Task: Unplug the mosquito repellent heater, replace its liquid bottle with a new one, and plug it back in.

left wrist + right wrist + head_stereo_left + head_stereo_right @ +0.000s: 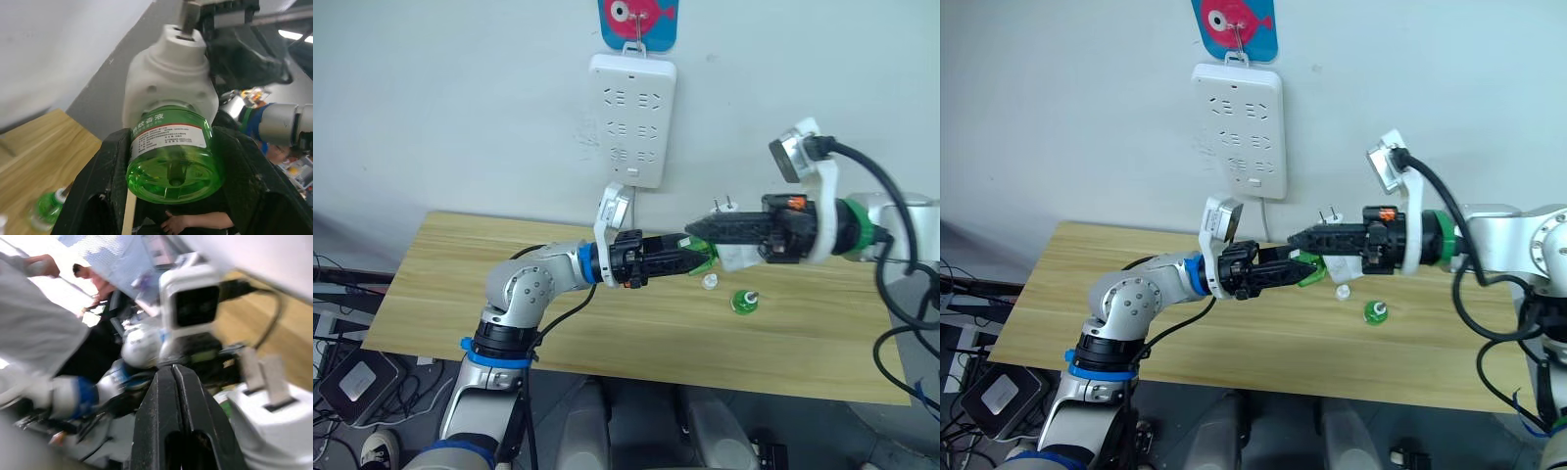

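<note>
At centre left of the head views, the left gripper (700, 257) reaches rightward over the wooden table (460, 284), its black fingers (105, 186) closed around the body of a green liquid bottle (171, 156). The left wrist view shows that bottle seated in the base of the mosquito repellent heater (168, 73), with a finger on each side of the green body.

Higher up, at top centre, the white power strip (632, 119) hangs on the wall with nothing plugged into it, so the unplugging looks done.

Just right of centre, the heater (736, 255) is held in the air above the table, its two metal prongs (724, 206) pointing up. The right gripper (700, 232) comes in from the right at the heater; in the right wrist view its two fingers (183, 396) lie pressed together with no gap, and the heater (274, 426) sits just beside them, so I cannot tell whether they actually have hold of it.

Further right and lower, a second green bottle (744, 301) stands on the table beside a small white cap (710, 282).

I cannot tell which bottle is the new one, so the swap looks mid-way: either unscrewing the old bottle or seating the new one. Plugging back into the strip remains.
</note>
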Robot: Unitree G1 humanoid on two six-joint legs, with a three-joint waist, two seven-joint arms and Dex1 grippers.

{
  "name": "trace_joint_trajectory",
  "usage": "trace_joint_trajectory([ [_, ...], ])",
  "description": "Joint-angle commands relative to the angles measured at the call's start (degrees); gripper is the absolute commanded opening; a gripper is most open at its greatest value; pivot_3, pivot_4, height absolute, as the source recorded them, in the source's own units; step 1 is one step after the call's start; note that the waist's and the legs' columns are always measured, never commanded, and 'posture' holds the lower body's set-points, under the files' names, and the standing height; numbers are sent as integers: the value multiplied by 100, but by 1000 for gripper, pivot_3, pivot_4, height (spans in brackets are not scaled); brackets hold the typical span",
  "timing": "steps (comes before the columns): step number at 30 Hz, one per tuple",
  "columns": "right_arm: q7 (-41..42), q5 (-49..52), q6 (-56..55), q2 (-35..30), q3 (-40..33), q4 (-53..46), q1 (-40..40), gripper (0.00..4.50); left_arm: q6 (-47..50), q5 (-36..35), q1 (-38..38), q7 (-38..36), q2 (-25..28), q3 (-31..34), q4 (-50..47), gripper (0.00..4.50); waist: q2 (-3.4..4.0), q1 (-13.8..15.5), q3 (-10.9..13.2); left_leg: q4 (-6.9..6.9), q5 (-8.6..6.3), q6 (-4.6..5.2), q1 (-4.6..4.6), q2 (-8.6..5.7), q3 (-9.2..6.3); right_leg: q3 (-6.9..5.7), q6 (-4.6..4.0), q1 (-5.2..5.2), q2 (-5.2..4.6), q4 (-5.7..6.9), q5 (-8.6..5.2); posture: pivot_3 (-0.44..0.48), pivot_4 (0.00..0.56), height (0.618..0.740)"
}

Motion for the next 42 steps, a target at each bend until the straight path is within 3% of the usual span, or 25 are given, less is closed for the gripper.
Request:
trace_joint_trajectory([
  [1, 25, -927, 107, 132, 76, 317, -228, 26, -37, -249, -58, -251, -97, -55, -428, 2248, 0, 9, 0, 0, 0, 0, 0, 1, 0, 0, 0, 0, 0, -1, 0, -91, 303, 740],
  [8, 319, -1830, 446, 474, -4, 551, -460, 26, -49, -262, -36, -286, -20, -95, -473, 2248, 0, 20, 0, -5, 0, 0, -2, 0, -1, -3, -1, -2, -2, -2, 0, -88, 310, 740],
  [22, 1150, -3554, 1138, 406, 208, 314, -361, 26, -215, -143, -104, -457, 19, -239, -443, 2248, 0, 12, 0, -4, 0, 0, -1, 0, 0, -2, -1, -2, -2, -1, 0, -99, 311, 740],
  [27, 1179, -3348, 1084, 848, -578, 630, -447, 26, -246, -80, -65, -460, 22, -220, -453, 2248, 0, 10, 0, -4, 0, 0, -1, 0, 1, -1, -1, -2, -2, -1, 0, -92, 313, 740],
  [30, 1346, -2512, 1468, 844, -1475, 1441, -837, 26, -310, -13, 6, -470, 69, -195, -484, 2248, 0, 13, 0, -4, 0, 0, -2, 0, 2, -1, -1, -2, -2, -1, 0, -92, 313, 740],
  [33, 1088, -2090, 1773, 611, -2142, 2424, -1376, 637, -542, 141, 88, -458, 99, -169, -509, 2248, 0, 16, 0, -5, -1, 1, -2, -2, 6, 1, -2, -2, -3, -2, 1, -87, 313, 740],
  [36, 802, -2512, 1856, 240, -2347, 2718, -1450, 1598, -985, 393, 142, -414, 98, -120, -489, 2248, 0, 31, 0, -13, -1, 2, -2, -2, 5, 0, -2, -2, -3, -7, 1, -96, 313, 740],
  [39, 900, -2836, 2219, -309, -2342, 2421, -876, 2747, -1818, 957, 236, -560, 166, -227, -507, 2248, -1, 62, 0, -18, -1, 2, -2, -4, 5, 1, -2, -2, -3, -13, 0, -106, 312, 740],
  [42, 1100, -2327, 2423, -681, -2278, 1916, 130, 3847, -2307, 1174, 199, -468, 55, -132, -400, 2248, 0, 84, 0, -20, -1, 1, -3, -8, 11, 5, -1, -2, -8, -15, 0, -120, 310, 740],
])
